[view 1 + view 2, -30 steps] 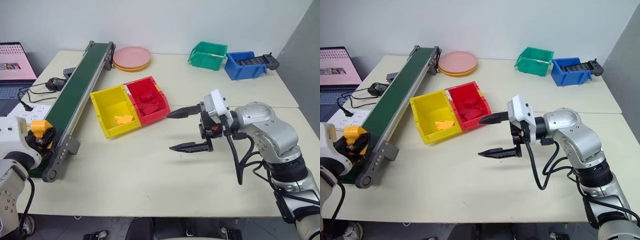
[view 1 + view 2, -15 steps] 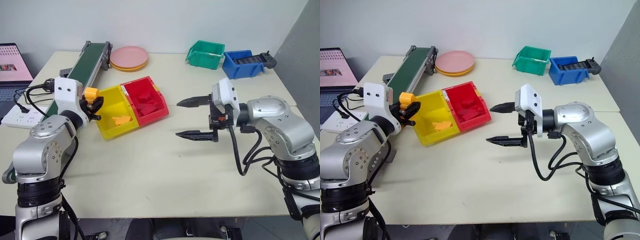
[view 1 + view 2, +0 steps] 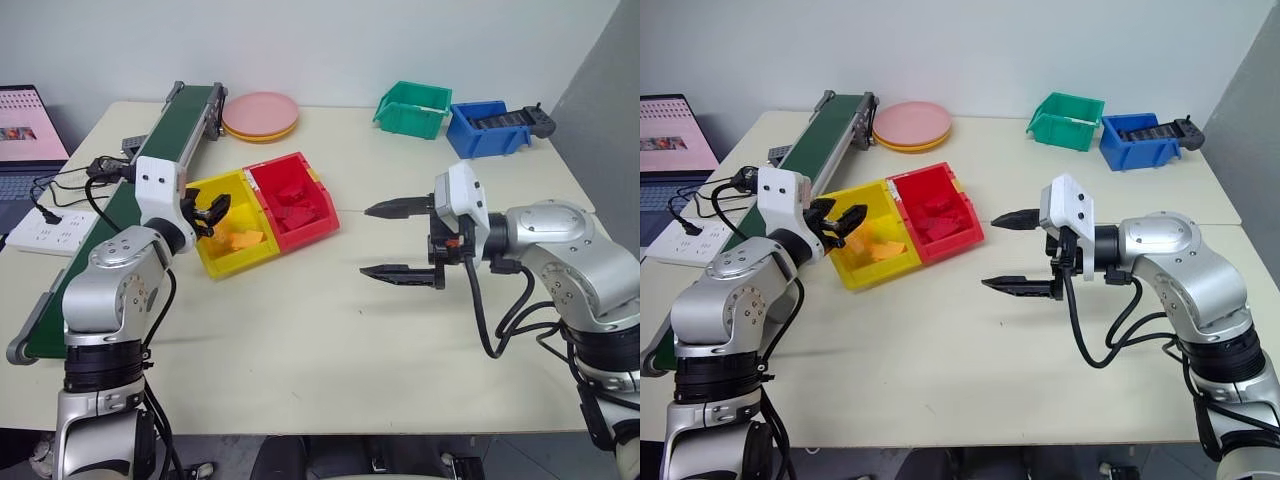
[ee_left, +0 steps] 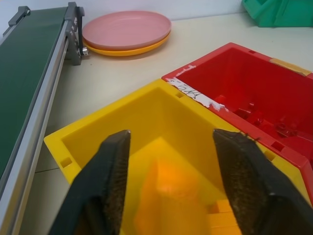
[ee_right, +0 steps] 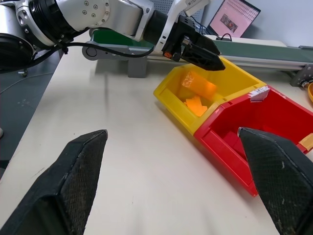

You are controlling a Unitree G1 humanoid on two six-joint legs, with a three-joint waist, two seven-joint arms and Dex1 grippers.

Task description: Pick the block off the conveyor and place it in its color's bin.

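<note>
One block (image 4: 168, 196) was falling into the yellow bin (image 3: 207, 190) under the left tool (image 3: 211, 213), whose fingers were let go, so it could bounce out.

Bright even overhead light, soft shadows; block (image 4: 168, 196) motion-blurred in left wrist view.

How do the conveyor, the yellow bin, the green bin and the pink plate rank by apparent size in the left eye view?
1. conveyor
2. yellow bin
3. pink plate and green bin: they look alike, and both are farther from the camera, so no ranking.
</note>
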